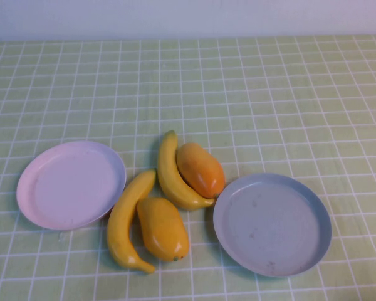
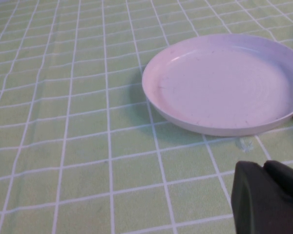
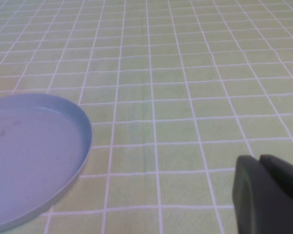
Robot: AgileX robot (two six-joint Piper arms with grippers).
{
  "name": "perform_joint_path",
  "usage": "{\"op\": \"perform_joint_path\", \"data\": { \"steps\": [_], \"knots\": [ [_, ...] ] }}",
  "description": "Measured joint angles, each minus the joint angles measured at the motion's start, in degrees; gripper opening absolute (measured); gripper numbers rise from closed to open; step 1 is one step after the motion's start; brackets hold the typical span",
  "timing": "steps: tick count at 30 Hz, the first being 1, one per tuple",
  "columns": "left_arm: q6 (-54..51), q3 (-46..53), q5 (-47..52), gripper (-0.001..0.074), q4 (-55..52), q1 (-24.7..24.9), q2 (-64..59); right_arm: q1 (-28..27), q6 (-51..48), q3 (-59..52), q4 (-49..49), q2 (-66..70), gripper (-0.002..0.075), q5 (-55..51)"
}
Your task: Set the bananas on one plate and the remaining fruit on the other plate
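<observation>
A: So what's sitting on that green checked cloth, count-wise?

B: I'm counting two long curved yellow bananas, the nearer one (image 1: 128,221) and the farther one (image 1: 173,173).

A: And the fat orange things?

B: Two plump oval mango-like fruits, one yellow-orange (image 1: 163,228) and one with a redder blush (image 1: 201,169). So four fruits are lying there in total.

A: Plates?

B: Two round rimmed plates: one pale pink plate (image 1: 70,184), one grey-blue plate (image 1: 272,224).

A: Any robot bits showing?

B: Two dark grippers, one per wrist camera: left gripper (image 2: 268,197), right gripper (image 3: 268,195).
</observation>
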State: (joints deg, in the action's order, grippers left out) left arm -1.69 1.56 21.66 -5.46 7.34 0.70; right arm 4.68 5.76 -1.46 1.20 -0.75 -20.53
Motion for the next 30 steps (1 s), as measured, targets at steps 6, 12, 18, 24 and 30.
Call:
{"op": "perform_joint_path", "data": {
  "steps": [6,12,18,24,30],
  "knots": [
    [1.7,0.0,-2.0,0.0002,4.3,0.0,0.0,0.0,0.0,0.0,0.0,0.0,-0.0015,0.0],
    [10.5,0.0,-7.1,0.0002,17.3,0.0,0.0,0.0,0.0,0.0,0.0,0.0,-0.0015,0.0],
    [15.0,0.0,-12.1,0.0002,28.2,0.0,0.0,0.0,0.0,0.0,0.0,0.0,-0.0015,0.0],
    [15.6,0.0,-14.6,0.0002,30.1,0.0,0.0,0.0,0.0,0.0,0.0,0.0,-0.0015,0.0],
    [16.3,-2.1,-11.3,0.0001,32.4,0.0,-1.4,0.0,0.0,0.0,0.0,0.0,-0.0015,0.0]
  ]
}}
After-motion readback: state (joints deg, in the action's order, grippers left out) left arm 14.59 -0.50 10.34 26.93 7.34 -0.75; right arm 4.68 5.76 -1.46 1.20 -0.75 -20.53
